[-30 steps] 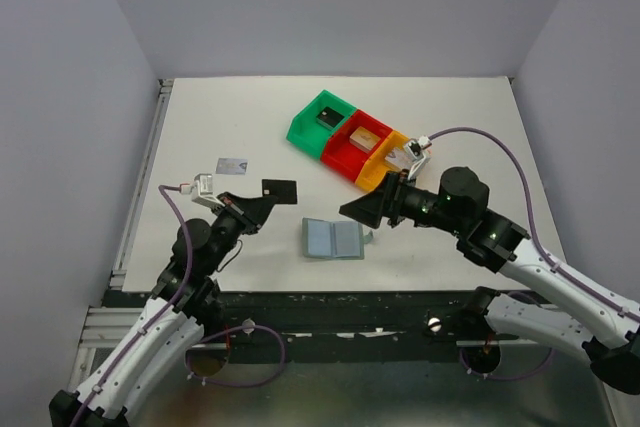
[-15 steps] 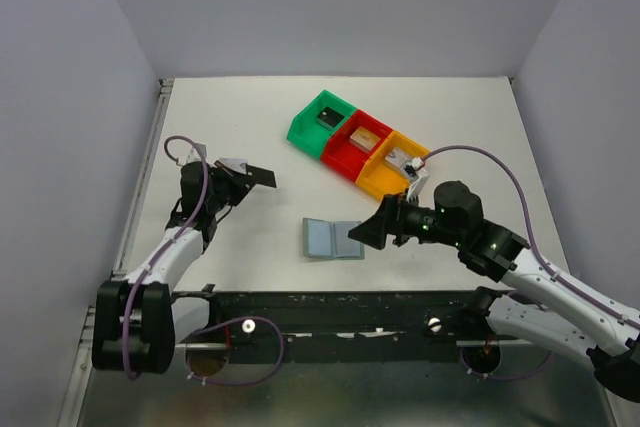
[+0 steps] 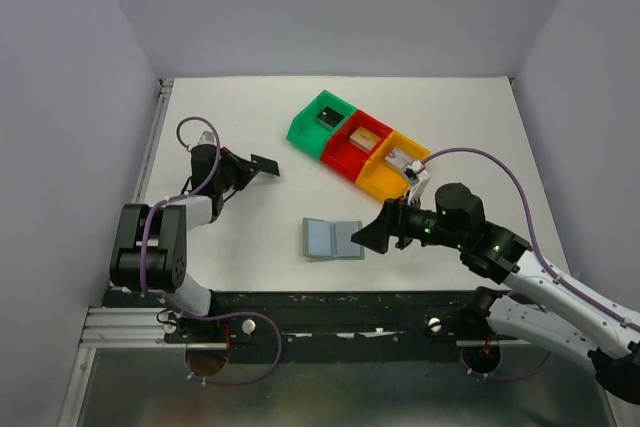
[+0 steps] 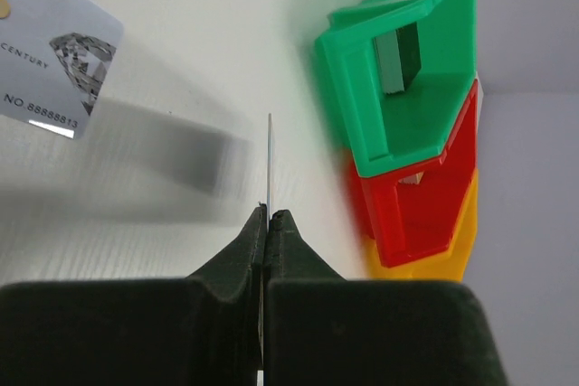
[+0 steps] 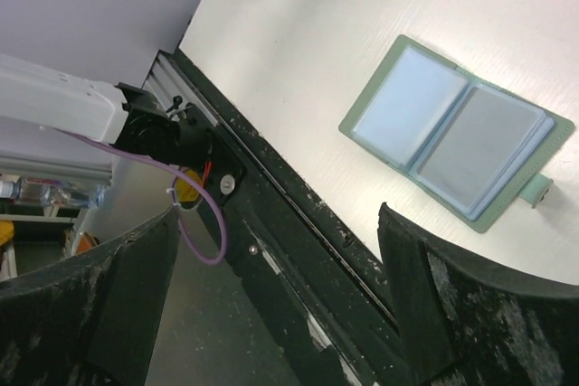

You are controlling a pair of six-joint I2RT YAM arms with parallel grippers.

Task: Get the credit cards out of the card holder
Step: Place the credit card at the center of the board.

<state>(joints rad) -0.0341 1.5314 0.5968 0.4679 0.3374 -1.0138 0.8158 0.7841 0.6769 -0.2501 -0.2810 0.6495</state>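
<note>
- My left gripper [image 3: 246,169] is pinching the black card [image 3: 266,165] tight, holding it on edge above the white tabletop [image 3: 450,117]
- The silver card [image 4: 54,56] is lying flat on that surface nearby
- My right gripper [image 3: 362,235] is hanging spread wide and empty beside the card holder [image 3: 333,239], which is lying open near the front edge
- Plain grey walls [image 3: 330,7] are enclosing three sides

I see a soft grey-blue bifold card holder [image 3: 333,239], a thin black card [image 3: 265,164], a silver-grey card [image 4: 52,56] with diamond print, and plastic bins [image 4: 384,223] in green, red, orange.
</note>
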